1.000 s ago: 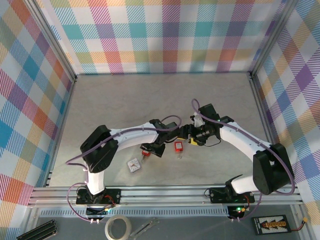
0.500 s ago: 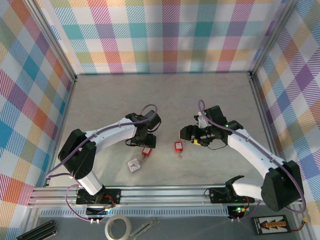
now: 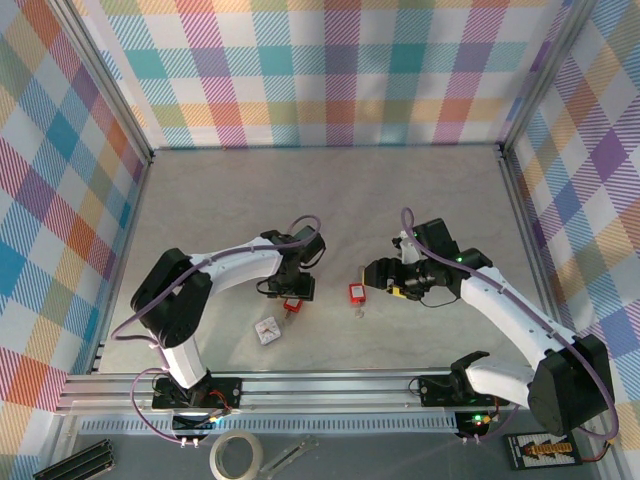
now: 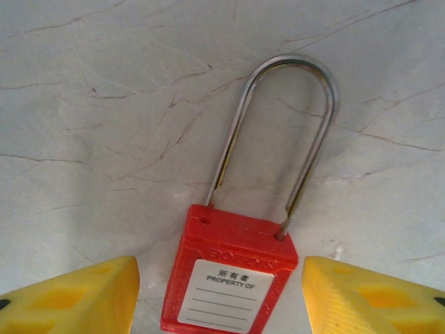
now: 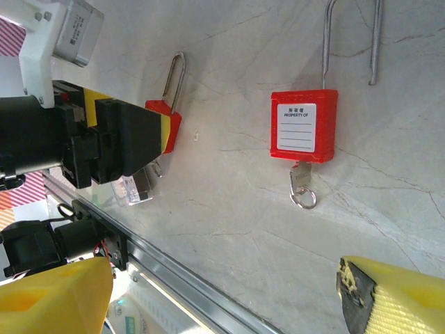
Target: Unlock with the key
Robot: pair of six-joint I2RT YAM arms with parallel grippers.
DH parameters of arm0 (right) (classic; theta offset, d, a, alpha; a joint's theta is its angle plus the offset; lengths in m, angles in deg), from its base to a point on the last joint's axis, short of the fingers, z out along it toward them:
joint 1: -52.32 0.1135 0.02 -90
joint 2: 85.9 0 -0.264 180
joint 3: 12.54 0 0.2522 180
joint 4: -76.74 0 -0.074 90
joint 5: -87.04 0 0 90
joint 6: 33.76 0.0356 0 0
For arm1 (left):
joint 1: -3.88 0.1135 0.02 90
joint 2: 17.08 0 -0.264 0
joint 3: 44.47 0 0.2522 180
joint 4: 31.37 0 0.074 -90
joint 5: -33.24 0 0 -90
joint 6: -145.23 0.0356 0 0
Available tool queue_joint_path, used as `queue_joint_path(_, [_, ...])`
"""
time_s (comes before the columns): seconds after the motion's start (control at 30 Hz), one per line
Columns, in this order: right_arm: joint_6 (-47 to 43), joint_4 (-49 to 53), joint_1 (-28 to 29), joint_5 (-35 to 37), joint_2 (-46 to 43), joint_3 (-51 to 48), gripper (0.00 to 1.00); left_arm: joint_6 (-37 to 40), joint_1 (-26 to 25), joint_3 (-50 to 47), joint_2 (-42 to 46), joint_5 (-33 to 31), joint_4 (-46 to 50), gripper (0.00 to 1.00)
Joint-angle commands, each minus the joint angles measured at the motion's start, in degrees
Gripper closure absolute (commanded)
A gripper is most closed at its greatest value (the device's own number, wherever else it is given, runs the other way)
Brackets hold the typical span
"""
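Note:
Two red padlocks lie on the grey table. One padlock point(image 5: 304, 125) has a silver key point(image 5: 300, 179) with a ring in its bottom, and one leg of its shackle hangs free of the body. From above, this keyed padlock point(image 3: 356, 292) lies just left of my right gripper point(image 3: 374, 273). That right gripper point(image 5: 222, 306) is open and holds nothing. The other padlock point(image 4: 233, 278) lies flat between the open yellow fingers point(image 4: 83, 296) of my left gripper point(image 4: 219, 282), untouched. In the overhead view my left gripper point(image 3: 295, 284) hovers over this second padlock point(image 3: 292, 304).
A small square clock with a white face lies near the front edge, just left of the left padlock. The aluminium rail point(image 3: 320, 388) runs along the table's near edge. Plaid walls enclose the back and sides.
My left arm swung out to the left, then settled with its gripper over the left padlock. The right gripper drew back slightly to the right of the keyed padlock. Neither padlock moved.

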Motion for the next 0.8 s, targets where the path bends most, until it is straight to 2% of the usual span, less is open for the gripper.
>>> queue_joint_path(0.0, [0.1,0.2,-0.2,-0.3,-0.5,-0.4,0.16,1.5,-1.1,0.2,-1.2,-1.6,2.4,0.38])
queue_joint_path(0.2, [0.1,-0.1,-0.2,-0.5,0.4,0.3,0.16,1.8,-2.0,0.1,-3.4,-2.7,2.6,0.42])
queue_joint_path(0.3, [0.0,-0.5,-0.2,-0.5,0.9,0.8,0.16,2.3,-2.2,0.3,-4.3,-2.8,2.5,0.49])
queue_joint_path(0.5, [-0.1,-1.6,-0.3,-0.4,3.2,2.0,0.16,3.1,-3.3,1.1,-4.1,-3.6,4.2,0.74])
queue_joint_path(0.63, [0.1,-3.0,-0.4,-1.0,5.0,2.4,0.16,3.5,-3.9,1.9,-1.1,-4.0,6.6,0.84])
queue_joint_path(0.77, [1.6,-5.6,-0.7,-2.4,7.7,3.2,0.16,5.0,-6.7,5.7,3.7,-4.0,9.2,0.88])
